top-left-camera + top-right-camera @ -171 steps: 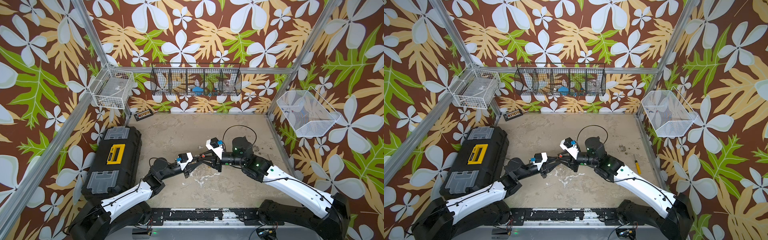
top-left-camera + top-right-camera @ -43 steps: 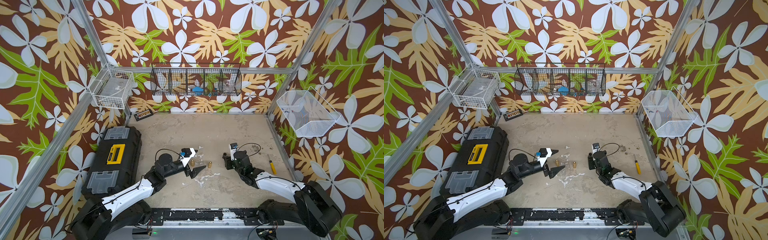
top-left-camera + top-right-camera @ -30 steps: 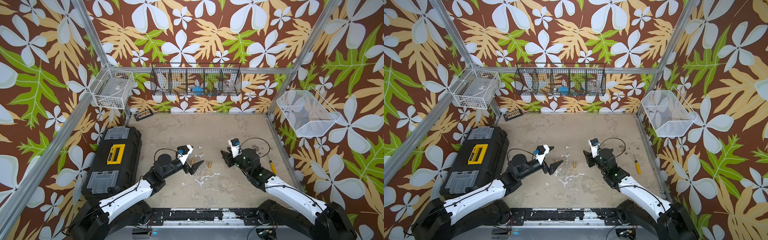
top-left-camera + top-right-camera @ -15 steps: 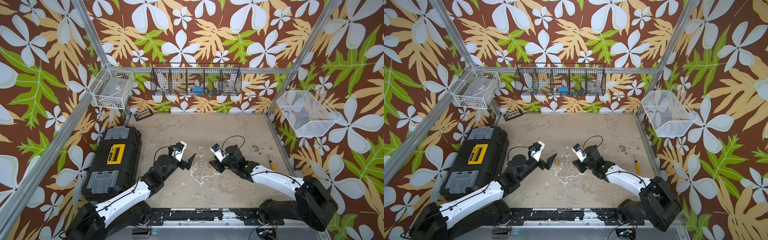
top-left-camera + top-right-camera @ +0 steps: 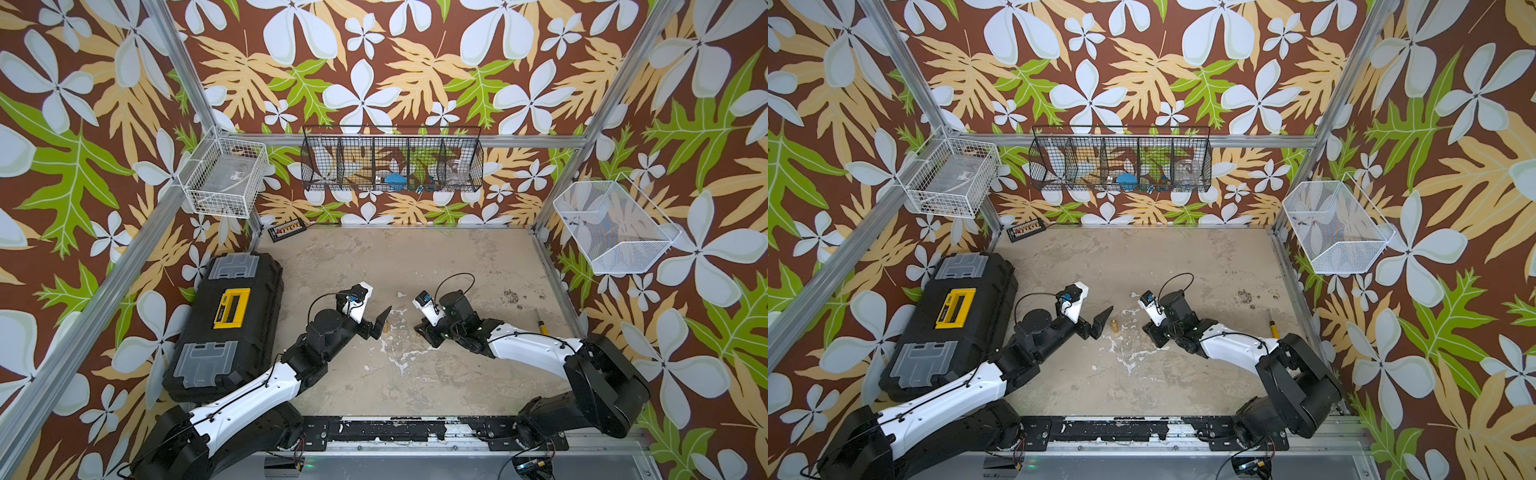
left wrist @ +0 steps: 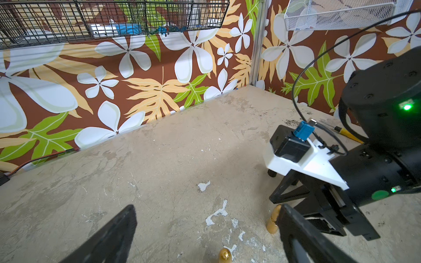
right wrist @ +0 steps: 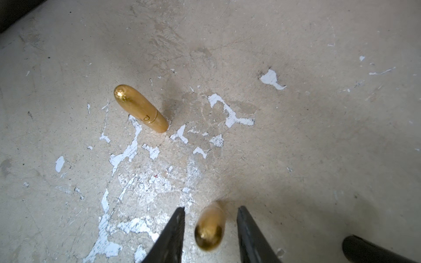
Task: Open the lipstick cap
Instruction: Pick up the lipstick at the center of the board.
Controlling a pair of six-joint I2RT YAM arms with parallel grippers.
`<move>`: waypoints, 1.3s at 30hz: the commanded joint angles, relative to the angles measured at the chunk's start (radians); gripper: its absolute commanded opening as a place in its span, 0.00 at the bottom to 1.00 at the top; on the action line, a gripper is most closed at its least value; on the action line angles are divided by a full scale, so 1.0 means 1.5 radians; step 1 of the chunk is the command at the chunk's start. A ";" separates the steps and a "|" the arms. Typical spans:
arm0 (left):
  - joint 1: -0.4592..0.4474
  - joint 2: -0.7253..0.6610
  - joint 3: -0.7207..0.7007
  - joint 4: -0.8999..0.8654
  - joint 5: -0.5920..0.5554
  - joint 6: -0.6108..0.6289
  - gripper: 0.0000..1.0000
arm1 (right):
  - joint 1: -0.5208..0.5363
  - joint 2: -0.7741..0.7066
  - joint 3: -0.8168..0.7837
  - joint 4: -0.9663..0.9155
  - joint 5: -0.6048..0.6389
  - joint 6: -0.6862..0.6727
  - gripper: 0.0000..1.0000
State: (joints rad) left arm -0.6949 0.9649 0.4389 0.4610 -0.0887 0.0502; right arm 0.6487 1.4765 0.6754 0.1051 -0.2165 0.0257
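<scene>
Right wrist shows right gripper (image 7: 211, 207) spread astride gold tube (image 7: 209, 230) mostly hidden in top views

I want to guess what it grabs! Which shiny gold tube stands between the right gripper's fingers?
The blurry gold bullet-shaped tube flanked by the right gripper's open fingers. The other gold tube, with a seam and letter mark, stands apart.
</scene>
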 commanded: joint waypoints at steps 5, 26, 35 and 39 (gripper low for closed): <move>0.000 -0.002 0.003 0.005 0.000 -0.002 0.98 | 0.003 0.018 0.005 0.012 -0.013 0.011 0.33; 0.000 0.005 -0.002 0.024 0.082 0.000 0.98 | -0.002 -0.111 0.068 -0.069 -0.040 0.030 0.22; 0.000 0.031 -0.013 0.094 0.290 0.001 0.88 | -0.011 -0.176 0.153 -0.126 -0.091 0.064 0.21; 0.000 0.059 0.001 0.084 0.331 0.019 0.84 | -0.009 -0.191 0.166 -0.132 -0.129 0.050 0.20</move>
State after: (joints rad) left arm -0.6949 1.0378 0.4240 0.5621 0.3126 0.0544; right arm 0.6334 1.2026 0.9176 -0.0727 -0.3595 0.1043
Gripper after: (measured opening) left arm 0.847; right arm 0.214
